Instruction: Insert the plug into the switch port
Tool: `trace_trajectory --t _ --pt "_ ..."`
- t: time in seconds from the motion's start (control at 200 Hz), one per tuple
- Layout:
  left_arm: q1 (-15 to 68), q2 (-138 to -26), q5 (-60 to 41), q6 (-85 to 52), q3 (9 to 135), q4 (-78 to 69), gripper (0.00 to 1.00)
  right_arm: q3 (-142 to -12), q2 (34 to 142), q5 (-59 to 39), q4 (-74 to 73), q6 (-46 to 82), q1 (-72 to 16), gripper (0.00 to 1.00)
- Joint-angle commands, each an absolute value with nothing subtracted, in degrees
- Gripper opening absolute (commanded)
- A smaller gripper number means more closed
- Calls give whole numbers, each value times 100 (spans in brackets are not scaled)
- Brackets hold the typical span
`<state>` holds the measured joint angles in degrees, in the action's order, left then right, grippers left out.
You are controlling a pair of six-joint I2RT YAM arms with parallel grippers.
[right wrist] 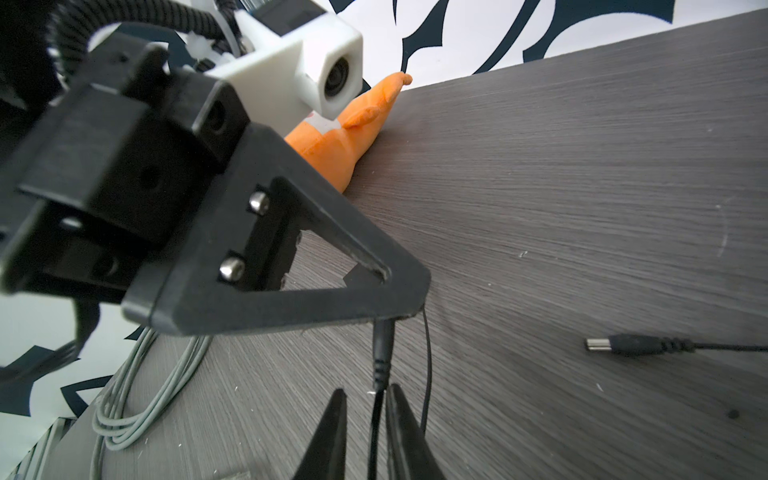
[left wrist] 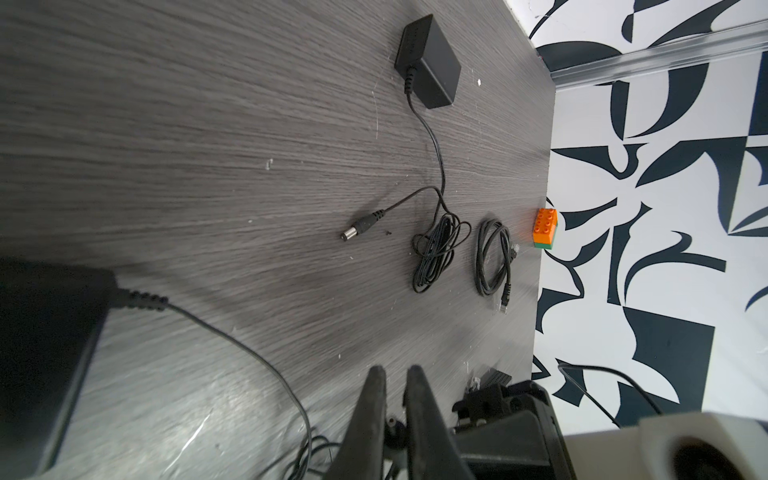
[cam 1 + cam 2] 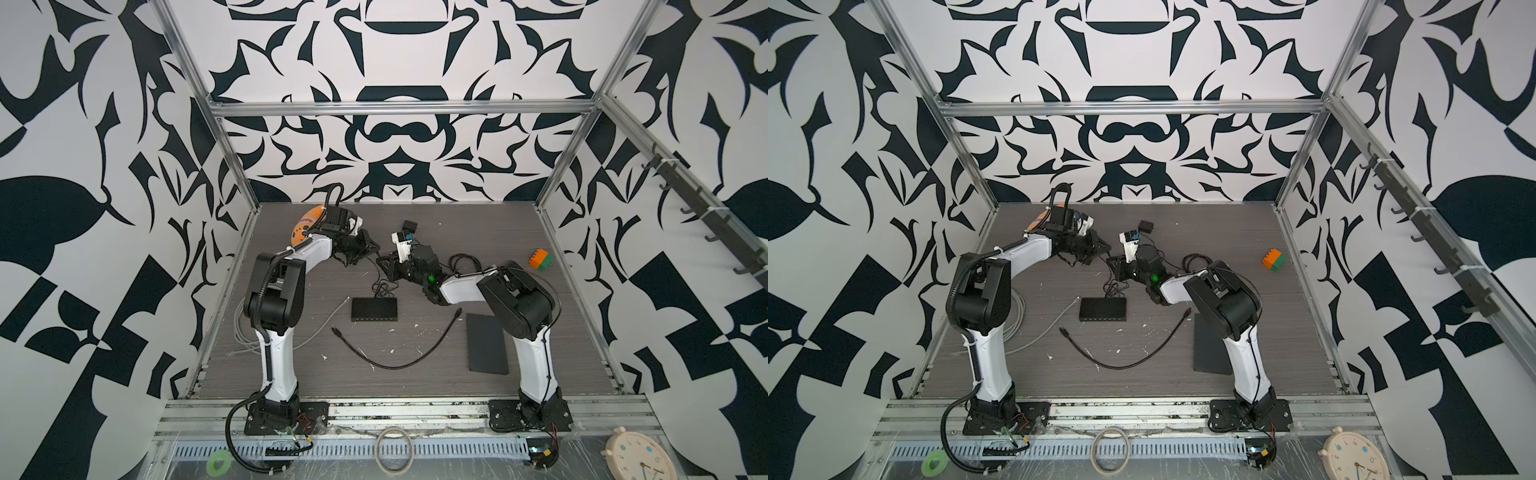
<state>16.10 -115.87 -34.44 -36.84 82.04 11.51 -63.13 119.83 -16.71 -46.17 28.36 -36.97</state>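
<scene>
Plug location: clamped in the left gripper over the back of the table, well apart from the switch. Its smooth rear body and ribbed collar showed below the shut jaws.

1. Front of table. A loose black cable lay curved just in front of the switch. An arm coming down low would likely drag it against the switch.

2. Switch. It lay flat and unheld. The push of an insertion would probably slide it rather than seat the plug, unless one gripper braced it. The intended port could not be made out in the top views.

3. Tangle. The plug's cable gathered in a knot just behind the switch. It could snag, or tug the switch, during the carry.

4. Right gripper. Its jaws stood narrow, one on either side of the plug's cable, with a gap showing; no firm pinch was evident. Closing them while the left arm moved could twist the plug in its grip.

5. Rear. A second plug lay loose near the two grippers. Confusing the two plugs was possible.
</scene>
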Motion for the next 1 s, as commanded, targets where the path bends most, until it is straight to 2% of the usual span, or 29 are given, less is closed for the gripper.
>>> trace_trajectory --t 0.0,0.225,0.455,0.74,0.995 --pt "1648 -11443 -3533 -3769 8112 1261 13 -6415 11751 -1462 -5071 2740 -3729 20" --pt "1652 -11425 -3533 -3782 8051 1255 13 -6398 11755 -1363 -5366 2898 -3728 17" --pt "1652 -11387 -3511 -3812 8024 1222 13 -6451 11725 -1281 -5278 2892 -3727 24" --pt "1648 -11351 -3526 -3881 7965 1134 13 -6457 11726 -819 -5232 3049 -3727 17" --pt "1652 -11353 -3500 -3933 7928 1073 13 -6612 11751 -919 -5087 3024 -3732 19"
